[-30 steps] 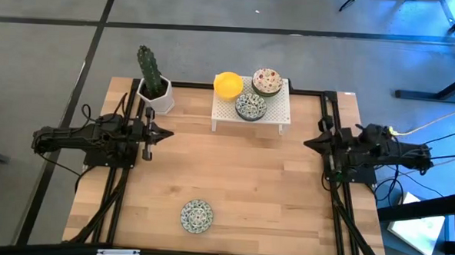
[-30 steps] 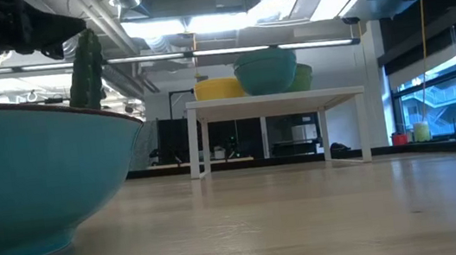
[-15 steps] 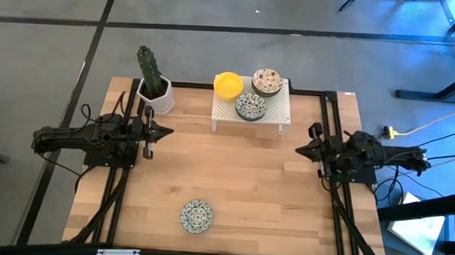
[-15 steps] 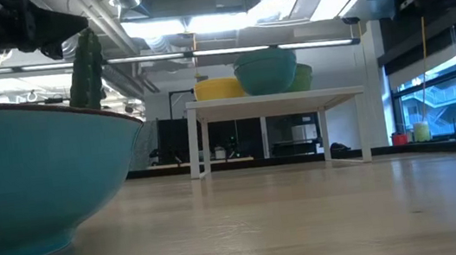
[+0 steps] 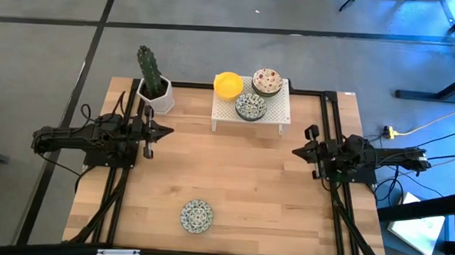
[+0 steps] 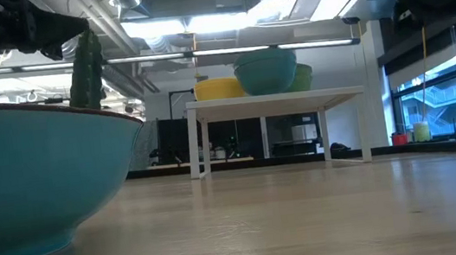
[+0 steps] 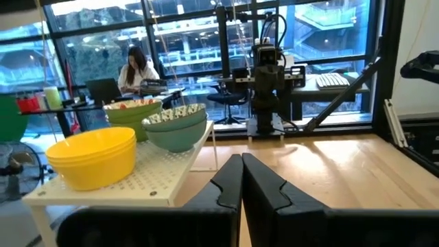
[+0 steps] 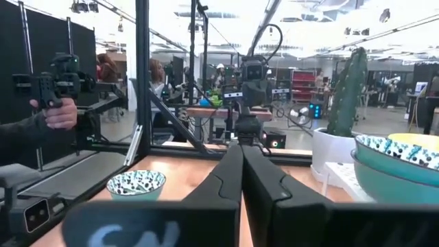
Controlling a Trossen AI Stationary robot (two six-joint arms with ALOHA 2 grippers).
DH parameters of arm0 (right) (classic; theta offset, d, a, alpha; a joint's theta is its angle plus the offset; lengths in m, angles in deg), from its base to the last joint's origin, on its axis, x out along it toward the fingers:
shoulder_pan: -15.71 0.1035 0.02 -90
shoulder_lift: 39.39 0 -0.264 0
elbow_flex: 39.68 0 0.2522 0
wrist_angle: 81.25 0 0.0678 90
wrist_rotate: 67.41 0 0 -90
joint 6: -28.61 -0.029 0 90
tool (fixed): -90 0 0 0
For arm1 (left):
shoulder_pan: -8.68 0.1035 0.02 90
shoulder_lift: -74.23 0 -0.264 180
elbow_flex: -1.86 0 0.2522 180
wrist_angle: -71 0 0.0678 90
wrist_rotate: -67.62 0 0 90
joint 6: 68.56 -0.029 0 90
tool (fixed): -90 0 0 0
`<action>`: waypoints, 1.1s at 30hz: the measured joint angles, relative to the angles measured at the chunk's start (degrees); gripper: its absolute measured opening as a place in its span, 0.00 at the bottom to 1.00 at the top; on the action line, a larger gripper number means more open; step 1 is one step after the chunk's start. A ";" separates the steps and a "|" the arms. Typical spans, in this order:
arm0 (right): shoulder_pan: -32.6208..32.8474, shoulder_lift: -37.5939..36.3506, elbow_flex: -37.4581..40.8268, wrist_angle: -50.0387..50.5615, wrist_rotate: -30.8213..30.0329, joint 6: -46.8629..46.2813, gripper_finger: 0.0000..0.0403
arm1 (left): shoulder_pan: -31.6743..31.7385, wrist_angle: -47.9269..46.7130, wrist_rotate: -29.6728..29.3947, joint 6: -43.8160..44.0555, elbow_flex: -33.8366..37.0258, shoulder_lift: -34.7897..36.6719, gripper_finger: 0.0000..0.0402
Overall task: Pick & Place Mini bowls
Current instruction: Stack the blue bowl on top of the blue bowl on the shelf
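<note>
A white perforated rack (image 5: pixel 251 107) stands at the table's far middle. On it sit a yellow mini bowl stack (image 5: pixel 228 84), a cream floral bowl (image 5: pixel 266 81) and a blue-green patterned stack (image 5: pixel 251 106). One more blue-green patterned bowl (image 5: pixel 197 216) rests on its base near the table's near edge and fills the low view's left (image 6: pixel 35 186). My left gripper (image 5: pixel 166 131) hovers shut at the left, level with the rack's front. My right gripper (image 5: pixel 295 152) hovers shut at the right, pointing toward the table's middle. The wrist views show both pairs of fingers closed, left (image 7: pixel 241 182) and right (image 8: pixel 241 171).
A cactus in a white pot (image 5: pixel 154 84) stands at the far left corner beside the rack. Black rails (image 5: pixel 331 124) run along both table sides. Bare wood (image 5: pixel 233 170) lies between the arms. A person's hand (image 8: pixel 56 113) holding a device shows beyond the table.
My right gripper has moved toward the table's left and slightly toward its near edge, reaching farther out over the wood, still shut. The left arm and all the bowls have stayed where they were.
</note>
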 joint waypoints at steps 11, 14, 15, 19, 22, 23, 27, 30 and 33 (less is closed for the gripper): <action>0.00 0.15 -0.02 1.90 0.07 0.41 0.03 | 0.00 -2.40 -0.11 0.89 0.00 -1.47 0.01; 0.00 0.15 -0.04 0.98 0.03 0.28 0.03 | 0.00 -2.38 -1.64 -0.46 0.00 -2.31 0.01; 0.00 0.15 -0.04 0.71 0.03 0.28 0.03 | 0.00 -2.40 -2.44 -0.53 0.00 -2.65 0.00; 0.00 0.15 -0.09 0.63 0.03 0.31 0.03 | 0.00 -2.79 -3.68 -1.73 0.00 -4.27 0.01; 0.00 0.15 -0.09 0.61 -0.72 0.24 0.03 | 0.00 -0.41 -3.68 -2.89 0.00 -5.51 0.01; 0.00 0.15 -0.09 0.60 -1.25 0.13 0.03 | 0.00 0.54 -3.66 -1.50 0.00 -5.85 0.01; 0.00 0.15 -0.09 0.61 -2.59 -0.02 0.03 | 0.00 1.26 -3.43 4.76 0.00 -7.05 0.00; 0.00 0.15 -0.09 0.72 -2.55 0.09 0.03 | 0.00 1.08 -3.42 4.98 0.00 -7.95 0.01; 0.00 0.15 -0.09 1.23 -2.47 -0.44 0.03 | 0.02 1.27 -3.46 4.97 0.00 -9.32 0.02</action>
